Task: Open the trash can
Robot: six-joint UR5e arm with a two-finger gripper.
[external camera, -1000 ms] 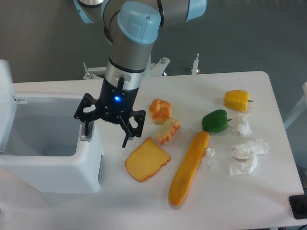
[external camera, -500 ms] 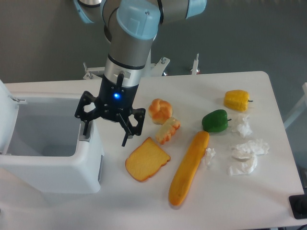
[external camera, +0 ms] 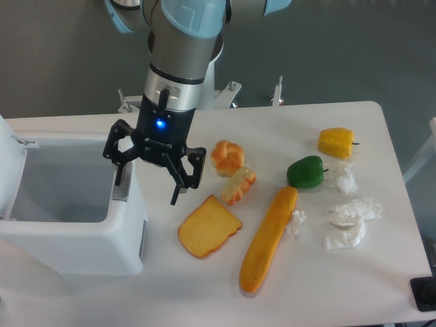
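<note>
The trash can [external camera: 68, 225] is sitting at the left end of the worktop [external camera: 327, 286], and it is already looking open. Its lid [external camera: 10, 160] is standing up at the far left edge, and the hollow inside is showing. So the opening part seems to be done, and I think all that is left is for the arm to be moving away.

The gripper [external camera: 148, 182] is hanging over the right rim of the trash can, near the grey latch [external camera: 121, 192]. Its jaws are spread wide and are holding nothing. One finger is sitting over the rim and the other is pointing down over the worktop beside the toast slice [external camera: 208, 235].

Compared with a second ago, the gripper is sitting a little higher, so it seems to be lifting off. The lid is looking sharper now than in the older picture, where it was blurry. The toy foods, like the long bread [external camera: 268, 238] and the green pepper [external camera: 305, 172], are lying in the same spots.
</note>
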